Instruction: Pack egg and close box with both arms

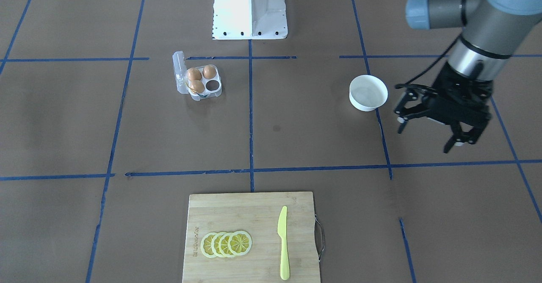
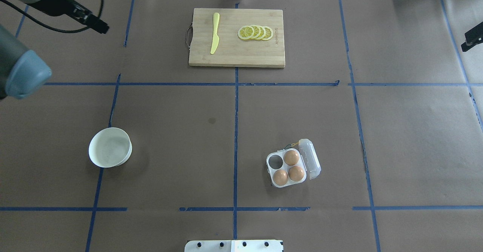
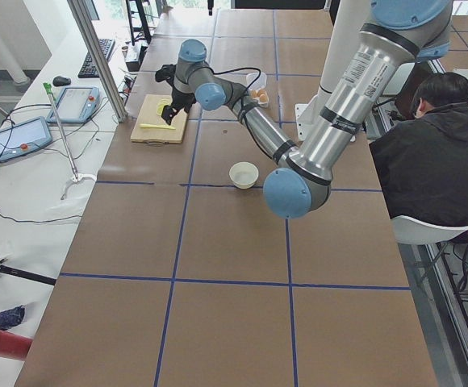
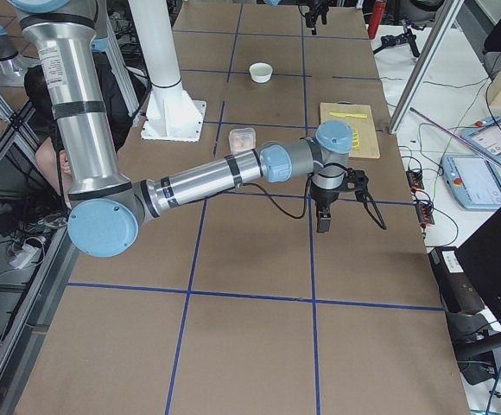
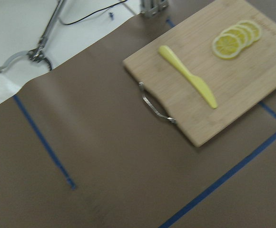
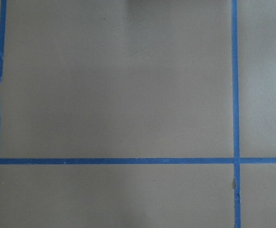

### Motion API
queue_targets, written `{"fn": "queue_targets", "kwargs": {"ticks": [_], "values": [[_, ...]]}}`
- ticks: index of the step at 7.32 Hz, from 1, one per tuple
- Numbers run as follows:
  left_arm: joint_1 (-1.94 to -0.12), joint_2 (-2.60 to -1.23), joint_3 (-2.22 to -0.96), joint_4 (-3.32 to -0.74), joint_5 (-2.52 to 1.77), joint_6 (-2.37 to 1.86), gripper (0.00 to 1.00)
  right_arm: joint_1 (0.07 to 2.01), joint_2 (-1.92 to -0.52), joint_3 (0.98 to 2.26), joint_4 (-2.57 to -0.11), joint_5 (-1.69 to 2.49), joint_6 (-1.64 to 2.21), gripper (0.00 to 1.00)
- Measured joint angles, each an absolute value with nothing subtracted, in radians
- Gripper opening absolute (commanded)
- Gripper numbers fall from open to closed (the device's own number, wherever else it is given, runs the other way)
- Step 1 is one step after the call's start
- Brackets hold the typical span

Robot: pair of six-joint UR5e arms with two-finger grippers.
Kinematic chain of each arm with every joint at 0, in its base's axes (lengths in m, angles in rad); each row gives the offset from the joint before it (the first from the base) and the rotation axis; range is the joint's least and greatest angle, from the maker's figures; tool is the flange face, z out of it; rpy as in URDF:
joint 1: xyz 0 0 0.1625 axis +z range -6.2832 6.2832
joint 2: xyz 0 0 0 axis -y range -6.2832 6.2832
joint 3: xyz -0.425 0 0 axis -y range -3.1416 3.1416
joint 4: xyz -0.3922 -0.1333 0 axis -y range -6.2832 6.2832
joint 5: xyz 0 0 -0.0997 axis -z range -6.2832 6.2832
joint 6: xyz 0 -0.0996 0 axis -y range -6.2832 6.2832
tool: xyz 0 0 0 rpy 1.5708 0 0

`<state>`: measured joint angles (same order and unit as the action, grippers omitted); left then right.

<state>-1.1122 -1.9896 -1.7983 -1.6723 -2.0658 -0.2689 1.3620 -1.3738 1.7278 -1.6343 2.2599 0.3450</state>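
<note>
The clear box (image 2: pixel 276 162) lies open on the table right of centre, its lid (image 2: pixel 310 157) folded out to the side. Three orange-brown eggs (image 2: pixel 291 157) sit in its cells and one cell is bare. It also shows in the front view (image 1: pixel 213 86). My left gripper (image 1: pixel 424 138) is open and empty, raised high over the table's far left, away from the box. My right gripper (image 2: pixel 471 40) shows only partly at the right edge and in the right side view (image 4: pixel 324 220); it is open.
A white bowl (image 2: pixel 110 147) with nothing in it stands at the left. A wooden cutting board (image 2: pixel 264 57) at the far middle bears a yellow knife (image 2: pixel 215 33) and lemon slices (image 2: pixel 256 33). The white pedestal base (image 1: pixel 250 9) is at the robot's edge.
</note>
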Motion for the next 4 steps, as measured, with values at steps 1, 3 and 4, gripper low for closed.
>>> {"fn": "queue_targets", "kwargs": {"ticks": [1, 3, 4], "values": [[-1.177, -1.921, -1.774, -1.648, -2.069, -0.255, 1.00, 1.352, -1.372, 1.732, -1.611, 2.260, 0.343, 1.00], [-1.340, -1.783, -1.707, -1.662, -2.064, -0.181, 1.00, 1.302, -1.356, 1.740, -1.559, 2.258, 0.347, 1.00], [-1.409, -1.738, -1.670, -1.663, -2.090, -0.128, 1.00, 1.264, -1.342, 1.747, -1.543, 2.260, 0.355, 1.00]]}}
